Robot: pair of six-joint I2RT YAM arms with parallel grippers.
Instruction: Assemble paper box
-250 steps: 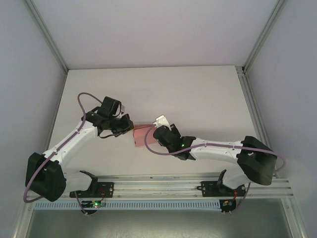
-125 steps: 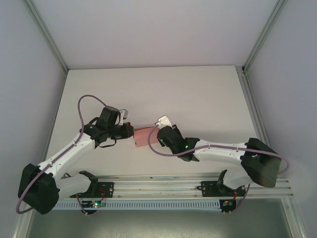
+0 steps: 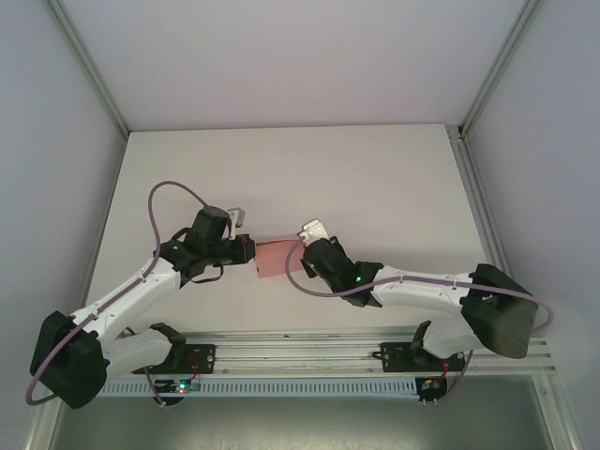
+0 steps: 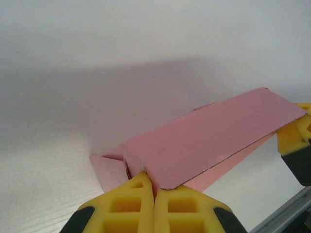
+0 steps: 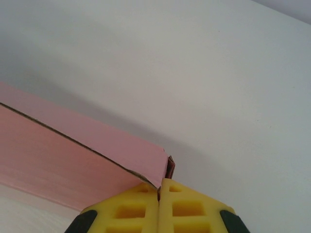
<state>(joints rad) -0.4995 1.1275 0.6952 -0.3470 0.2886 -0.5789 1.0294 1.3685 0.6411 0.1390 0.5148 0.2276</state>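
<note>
The pink paper box (image 3: 272, 257) sits as a small folded rectangle between my two grippers near the middle of the white table. My left gripper (image 3: 246, 250) meets its left end. In the left wrist view its yellow fingers (image 4: 154, 182) are shut, pinching the near corner of the box (image 4: 209, 136), and a loose flap (image 4: 109, 172) lies to the left. My right gripper (image 3: 302, 260) meets the right end. Its fingers (image 5: 159, 187) are shut on a thin card edge at the corner of the box (image 5: 58, 155). One right fingertip (image 4: 296, 136) shows past the box's far end.
The white table (image 3: 375, 178) stretches far and to both sides of the box. Grey enclosure walls with metal corner posts (image 3: 89, 70) close in the table. An aluminium rail (image 3: 356, 352) carrying both arm bases runs along the near edge.
The left arm has lowered and turned its gripper at the box's left end. The box has moved slightly to the right. The right gripper shifted slightly right with it.
</note>
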